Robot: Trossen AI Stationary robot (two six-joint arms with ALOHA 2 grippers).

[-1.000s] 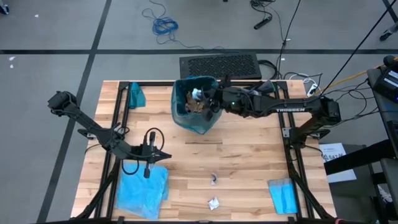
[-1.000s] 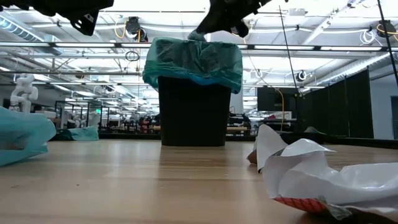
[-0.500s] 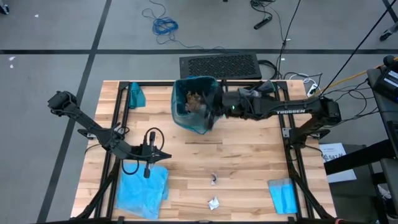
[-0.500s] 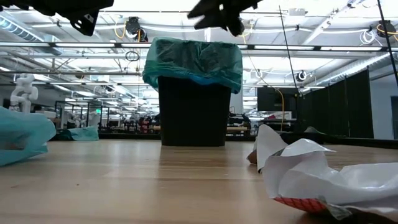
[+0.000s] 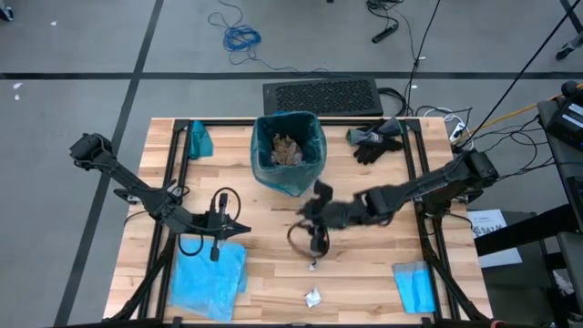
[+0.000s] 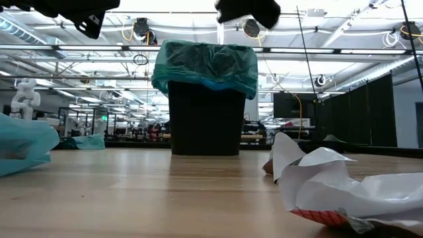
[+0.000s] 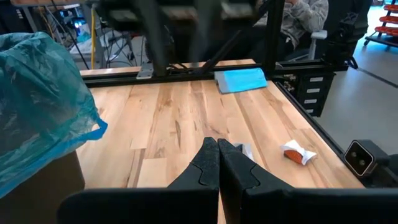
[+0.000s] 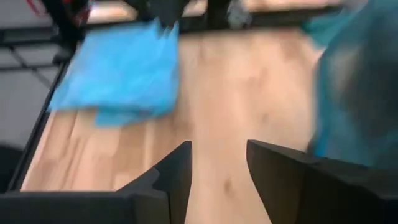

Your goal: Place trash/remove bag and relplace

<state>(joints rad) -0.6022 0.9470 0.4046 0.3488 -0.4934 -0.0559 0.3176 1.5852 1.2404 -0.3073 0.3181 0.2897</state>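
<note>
- Wooden table (image 5: 364, 273), pale planks in a black frame, seen from above and from table height.
- Nearest the front edge lie a white wrapper (image 5: 312, 297) and, a little farther in, a smaller scrap (image 5: 314, 264); in the low view a crumpled white wrapper (image 6: 330, 182) fills the right foreground.
- Sky-blue bag (image 5: 209, 278) lies flat at the front left corner; a small blue cloth (image 5: 414, 285) lies at the front right.
- Left gripper (image 5: 219, 239) hangs over the far edge of the sky-blue bag, its fingers (image 7: 208, 165) pressed together with nothing between them.
- Right gripper (image 5: 314, 232) is over the middle of the table, just above the smaller scrap and well in front of the bin; its fingers (image 8: 174, 171) stand apart and hold nothing.
- Dark bin (image 6: 205, 119) stands at the back centre, lined with the teal-green bag (image 5: 310, 128), whose rim is folded over the bin's top edge.
- Brown paper wads (image 5: 288, 150) sit inside the lined bin.
- Black gloves (image 5: 375, 141) lie at the back, to the right of the bin.
- A second teal bag (image 5: 199, 139) lies by the back left corner.
- Beyond the table, the left wrist view shows part of a seated person (image 7: 305, 15).
</note>
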